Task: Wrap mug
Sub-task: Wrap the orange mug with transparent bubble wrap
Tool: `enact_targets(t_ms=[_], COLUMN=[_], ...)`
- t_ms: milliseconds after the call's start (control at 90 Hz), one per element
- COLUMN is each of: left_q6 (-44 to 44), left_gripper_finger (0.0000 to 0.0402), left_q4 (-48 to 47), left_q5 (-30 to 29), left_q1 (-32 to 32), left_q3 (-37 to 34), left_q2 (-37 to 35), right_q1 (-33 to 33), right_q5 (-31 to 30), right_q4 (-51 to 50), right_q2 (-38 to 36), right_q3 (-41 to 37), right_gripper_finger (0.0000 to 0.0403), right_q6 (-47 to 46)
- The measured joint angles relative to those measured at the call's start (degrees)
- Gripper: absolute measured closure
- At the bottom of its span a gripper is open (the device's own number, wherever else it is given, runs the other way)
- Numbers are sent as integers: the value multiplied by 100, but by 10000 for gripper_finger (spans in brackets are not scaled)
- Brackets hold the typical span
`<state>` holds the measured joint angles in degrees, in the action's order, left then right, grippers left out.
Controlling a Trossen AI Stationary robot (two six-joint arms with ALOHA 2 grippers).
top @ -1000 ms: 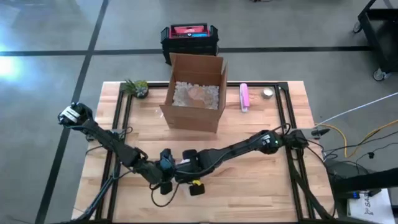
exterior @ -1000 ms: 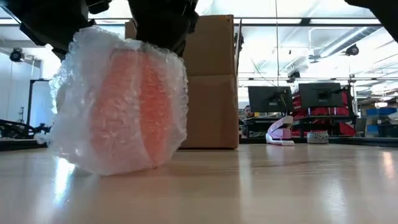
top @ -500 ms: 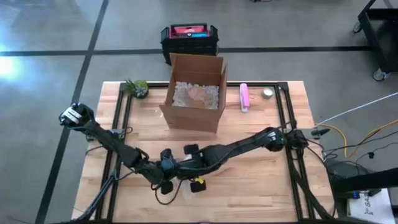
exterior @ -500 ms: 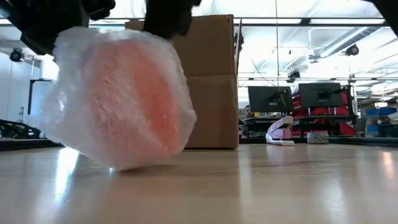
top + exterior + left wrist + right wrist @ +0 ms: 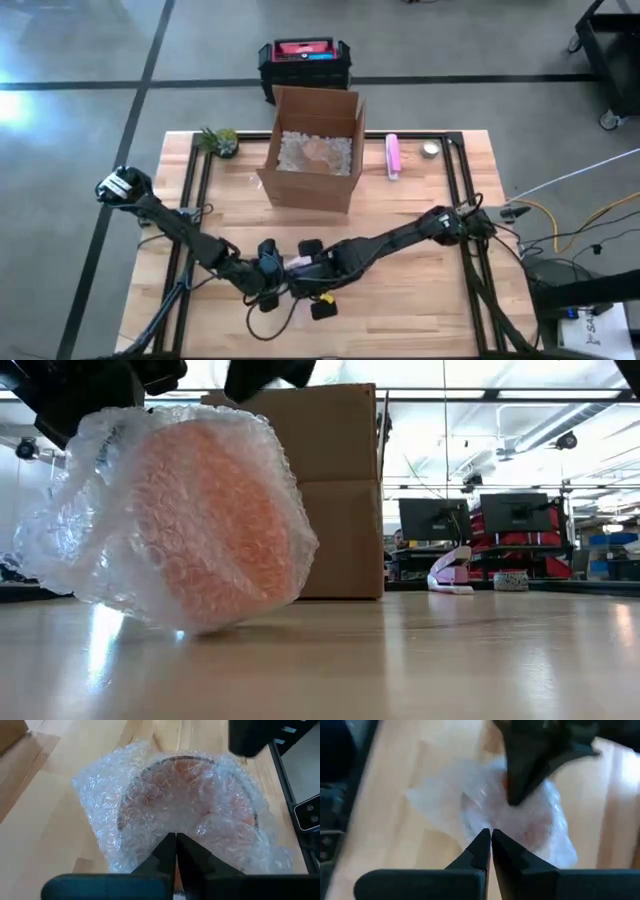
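Low view puts the orange mug wrapped in clear bubble wrap (image 5: 185,520) close to the lens, resting tilted on the pale wooden tabletop (image 5: 420,660), with loose wrap trailing off to one side. Behind it stands the brown cardboard box (image 5: 335,490). From above, the bundle (image 5: 297,264) sits near the front edge of the tabletop (image 5: 420,300), between the two dark arms that meet there (mostly hidden under them). The left tool (image 5: 175,851) has its fingers pressed together, pinching a fold of bubble wrap at the near edge of the bundle (image 5: 185,805). The right tool (image 5: 491,840) also shows its fingers closed tip to tip, right at the edge of the wrap (image 5: 520,815); whether it actually clamps any film cannot be told. Farther back on the tabletop, the open box holds white packing peanuts (image 5: 315,150), with a small potted green plant (image 5: 220,140) to one side and a pink object (image 5: 394,156) on the other.
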<state>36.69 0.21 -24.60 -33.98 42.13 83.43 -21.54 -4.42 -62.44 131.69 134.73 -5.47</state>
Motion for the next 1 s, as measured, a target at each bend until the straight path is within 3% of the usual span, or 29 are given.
enact_targets(t_ms=[744, 1000], left_q6=[154, 177], left_gripper_finger=[402, 402], left_q4=[165, 195], left_q5=[291, 247], left_q1=[-9, -7], left_q3=[19, 17], left_q2=[-332, -150], right_q1=[126, 160], right_q5=[-160, -156], right_q4=[-242, -414], right_q2=[781, 567], right_q3=[-67, -26], right_gripper_finger=[401, 401], right_q6=[12, 94])
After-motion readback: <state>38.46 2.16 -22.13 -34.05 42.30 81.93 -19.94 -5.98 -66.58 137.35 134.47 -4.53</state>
